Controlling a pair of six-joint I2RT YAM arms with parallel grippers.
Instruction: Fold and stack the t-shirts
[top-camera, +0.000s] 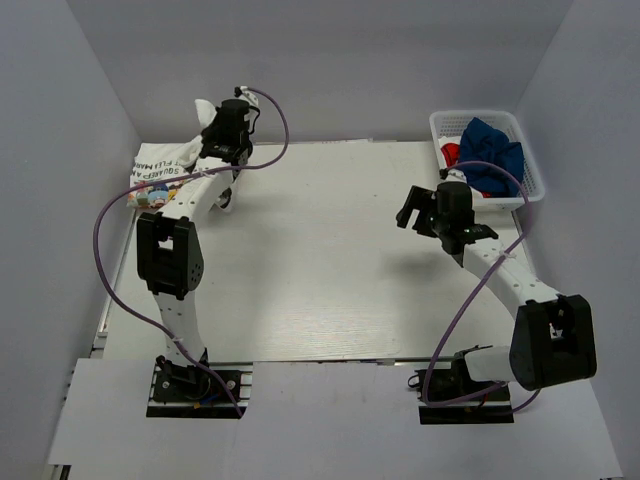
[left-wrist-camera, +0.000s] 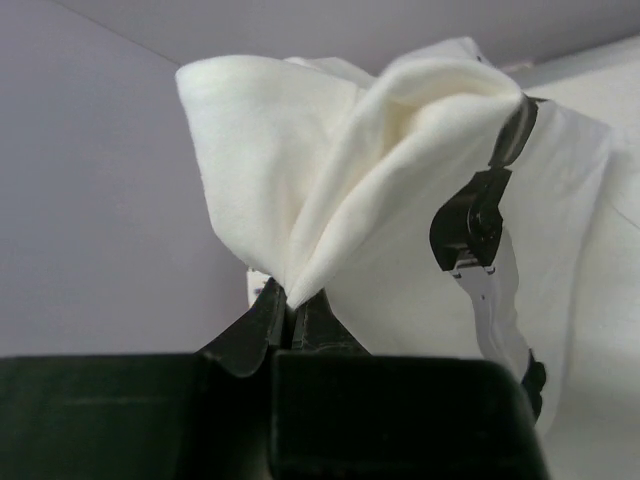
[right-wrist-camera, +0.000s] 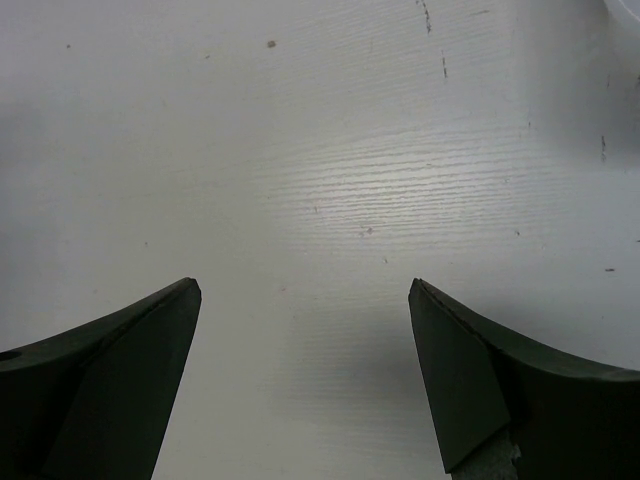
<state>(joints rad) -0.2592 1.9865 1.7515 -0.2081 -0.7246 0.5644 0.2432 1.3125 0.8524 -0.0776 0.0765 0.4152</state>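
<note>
Your left gripper (left-wrist-camera: 291, 303) clamps the white tee (left-wrist-camera: 330, 150) by a fold, raised upper left for folding; your right gripper (right-wrist-camera: 305, 300) hangs spread, empty.

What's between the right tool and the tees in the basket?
Only the lattice basket's near wall, plus the arm's purple cable looping over it. The right tool hangs open above the table; the navy t-shirt lies on top.

Soft, even light is given from above, and only faint shadows are cast on the table (top-camera: 330, 260). The white t-shirt (left-wrist-camera: 300, 150) is shown nearly overexposed in the left wrist view. The right fingers (right-wrist-camera: 110, 370), at 7 and 5 o'clock, are slightly blurred.
</note>
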